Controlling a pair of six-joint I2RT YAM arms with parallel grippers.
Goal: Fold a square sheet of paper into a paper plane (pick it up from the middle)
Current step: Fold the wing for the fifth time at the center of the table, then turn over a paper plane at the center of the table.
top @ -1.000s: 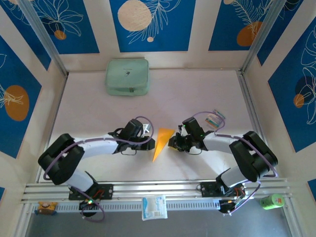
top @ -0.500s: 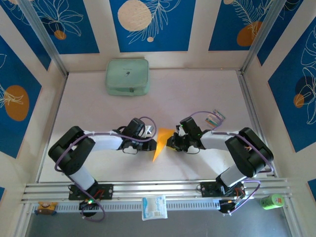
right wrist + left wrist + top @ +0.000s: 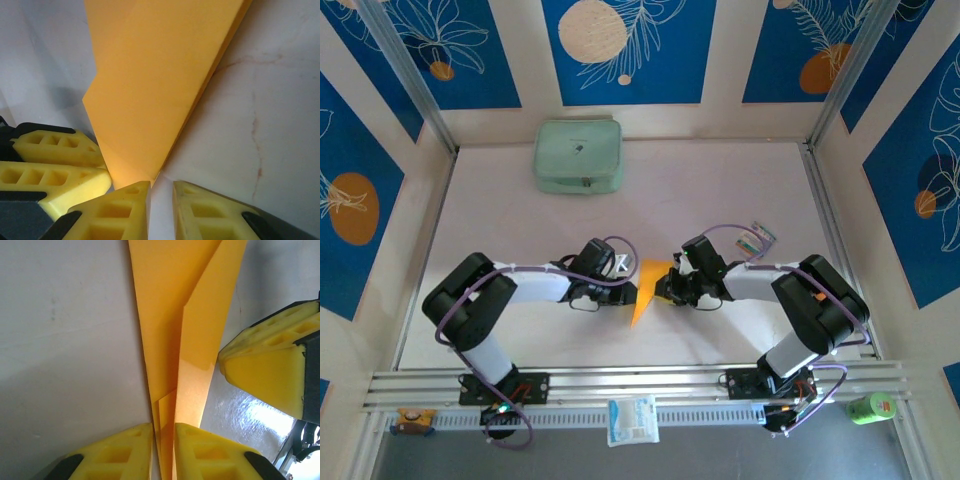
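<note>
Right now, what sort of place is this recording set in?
Probably a purpose-built robot test cell: a table walled by blue floral panels, left arm and right arm bolted to an aluminium rail.

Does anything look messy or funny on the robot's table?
Just one thing: the white-and-blue packet lies off the table, on the metal rail at the near edge. The orange paper plane in the middle looks neat, with no tear that I can see, and nothing is spilled.

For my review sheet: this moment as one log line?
paper plane: partly folded, between both end effectors | left end effector: part open around its fold | right end effector: nearly shut at its corner, grip unclear
</note>
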